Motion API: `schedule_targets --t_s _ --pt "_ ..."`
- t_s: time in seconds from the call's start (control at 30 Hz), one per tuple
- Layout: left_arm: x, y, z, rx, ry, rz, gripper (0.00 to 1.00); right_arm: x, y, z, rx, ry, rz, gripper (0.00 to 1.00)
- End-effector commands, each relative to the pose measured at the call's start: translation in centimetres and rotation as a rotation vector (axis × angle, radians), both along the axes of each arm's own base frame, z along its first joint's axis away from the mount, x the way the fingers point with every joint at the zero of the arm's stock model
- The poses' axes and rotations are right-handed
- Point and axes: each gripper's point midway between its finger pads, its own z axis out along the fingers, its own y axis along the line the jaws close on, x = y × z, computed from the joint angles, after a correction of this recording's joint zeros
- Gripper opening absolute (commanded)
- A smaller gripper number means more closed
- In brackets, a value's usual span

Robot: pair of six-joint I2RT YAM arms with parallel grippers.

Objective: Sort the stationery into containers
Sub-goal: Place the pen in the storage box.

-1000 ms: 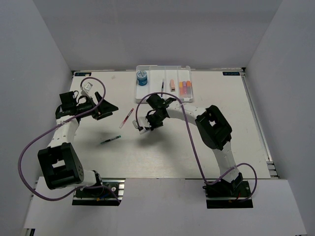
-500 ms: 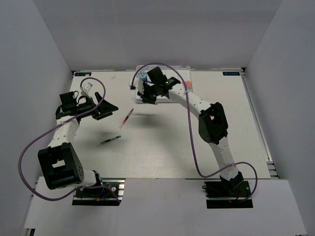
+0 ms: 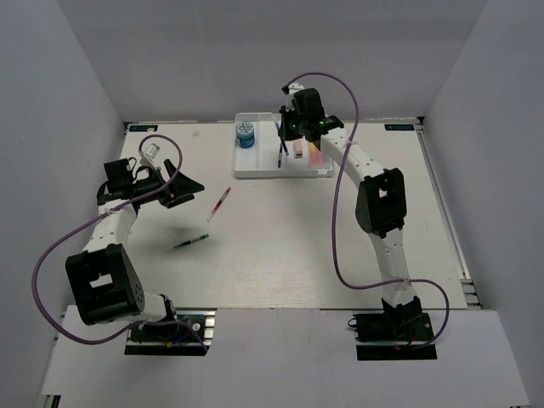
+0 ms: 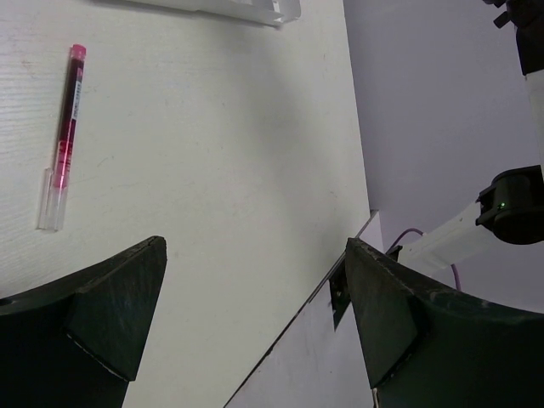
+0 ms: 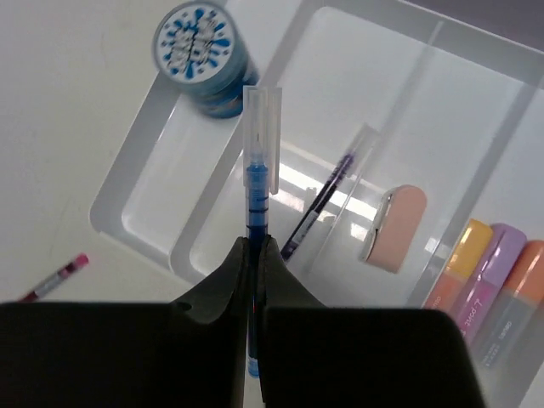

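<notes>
Over at the far side of the table, the right gripper [image 5: 255, 255] hangs above the white tray [image 3: 268, 174] with its jaws pinched tight on a blue pen [image 5: 257, 170]. It's gripping the lower barrel, so the clear-capped end pokes out ahead. From the wrist view the pen lines up roughly with the divider between the compartment holding the blue roll [image 5: 200, 51] and the one with a dark pen [image 5: 327, 200], but I can't tell which slot it's really over. An eraser [image 5: 398, 228] sits in the next slot along, with the markers [image 5: 493, 272] beyond it

Handling-wise I'd guess this thing is super light and stiff, with a smooth plastic barrel that could easily swivel or slip in a two-finger pinch, especially held near one end like that. Nothing fragile, though the cap might pop off if it gets knocked

Left gripper [image 4: 255, 246] has its jaws spread wide with nothing in them, hovering near the red pen [image 4: 64, 127] lying flat on the table. A dark pen [image 3: 191, 242] lies nearer the arm bases. For both of those I'd grab mid-barrel, across the thin side, so they don't tip
</notes>
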Motion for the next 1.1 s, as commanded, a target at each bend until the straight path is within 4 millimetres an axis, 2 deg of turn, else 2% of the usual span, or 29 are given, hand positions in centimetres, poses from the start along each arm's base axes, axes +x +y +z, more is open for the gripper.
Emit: schedule_targets --t_s 0.0,0.1,0.13,0.23,0.3,0.37,0.4,0.57,0.7,0.73,0.77,0.83,0.87,0.9,0.93,1.0,1.03,1.07 --pt "0.1 0.0 -0.1 0.006 -0.019 -0.008 0.95 2.7 0.9 3.1 0.192 -0.023 -0.212 0.00" --pt "0.1 0.0 -0.2 0.007 -0.017 -0.006 0.95 3.7 1.2 2.3 0.240 -0.017 -0.263 0.00" --pt "0.1 0.0 -0.3 0.007 -0.014 -0.004 0.94 4.3 1.4 2.5 0.281 -0.022 -0.289 0.00" --pt "0.1 0.1 -0.5 0.016 -0.009 0.003 0.95 5.6 1.6 1.4 0.313 -0.020 -0.341 0.00" --pt "0.0 0.1 -0.6 0.019 -0.008 0.004 0.94 6.3 1.6 -0.3 0.299 -0.021 -0.396 0.00" --pt "-0.1 0.1 -0.8 0.022 -0.006 0.006 0.95 6.6 1.5 -1.3 0.296 -0.020 -0.426 0.00" --pt "0.0 0.1 -0.8 0.021 -0.009 0.005 0.95 6.7 1.5 -2.5 0.283 -0.010 -0.435 0.00" --pt "-0.2 0.0 -1.1 0.018 -0.001 0.008 0.95 6.6 2.6 -5.9 0.269 0.024 -0.432 0.00" --pt "-0.3 0.2 -1.2 0.031 0.000 0.019 0.95 6.5 3.0 -7.1 0.256 0.028 -0.410 0.00" --pt "-0.2 0.3 -1.3 0.046 -0.004 0.023 0.95 6.5 2.9 -7.4 0.250 0.028 -0.402 0.08" --pt "-0.2 0.6 -1.3 0.066 0.004 0.034 0.95 6.4 3.0 -7.4 0.245 0.023 -0.388 0.32" --pt "0.6 1.8 -2.6 0.213 0.005 0.091 0.93 6.4 3.1 -6.8 0.248 0.016 -0.375 0.52" --pt "0.7 2.4 -3.2 0.281 0.024 0.112 0.89 6.3 2.8 -6.1 0.250 0.009 -0.370 0.67" --pt "1.1 3.0 -3.4 0.341 0.012 0.128 0.87 6.1 2.9 -5.5 0.248 0.001 -0.364 0.72" --pt "1.7 4.5 -4.3 0.435 0.009 0.160 0.85 6.3 2.4 -5.0 0.247 -0.008 -0.368 0.73" --pt "1.7 5.0 -5.6 0.546 0.016 0.130 0.81 5.8 2.2 -2.9 0.250 -0.029 -0.353 0.74" --pt "1.9 6.0 -6.3 0.598 0.036 0.151 0.80 5.7 2.0 -2.1 0.251 -0.038 -0.349 0.75" --pt "2.0 5.8 -7.0 0.622 0.040 0.132 0.78 5.1 1.9 -0.4 0.260 -0.052 -0.329 0.75"
